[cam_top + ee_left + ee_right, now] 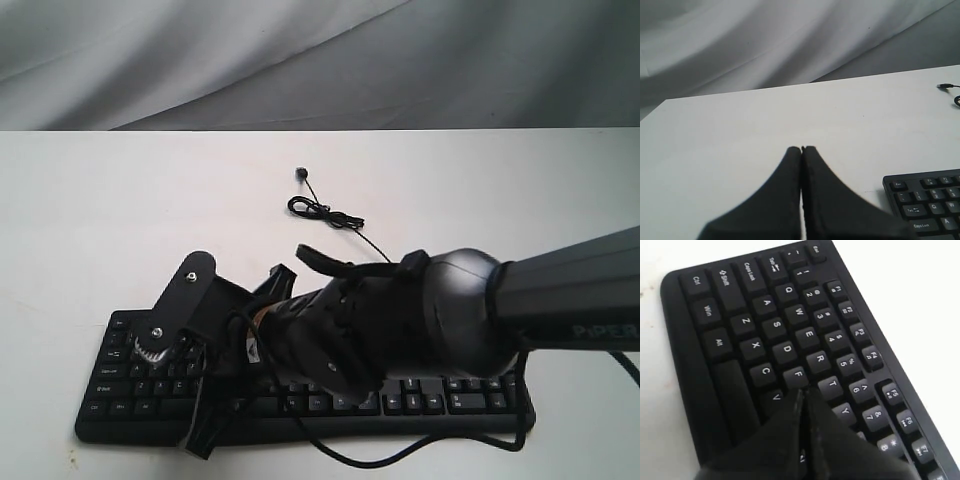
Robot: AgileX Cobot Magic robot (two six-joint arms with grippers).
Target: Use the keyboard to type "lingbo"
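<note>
The black keyboard [455,398] lies along the table's near edge, and my right arm [420,310] reaches across it from the right and covers its middle. My right gripper [803,391] is shut with nothing in it. Its joined tips sit just past the F key [798,374], between V [776,397] and T [832,384]; whether they touch a key cannot be told. In the exterior view that gripper [198,440] points down over the keyboard's left half. My left gripper [802,148] is shut and empty, over bare table beside the keyboard's Esc corner [897,184]; the exterior view does not show it.
The keyboard's thin black cable [322,211] lies coiled on the white table [110,220] behind the keyboard, its plug end [299,174] farther back. That plug [944,86] also appears in the left wrist view. A grey cloth backdrop [300,60] hangs behind the table.
</note>
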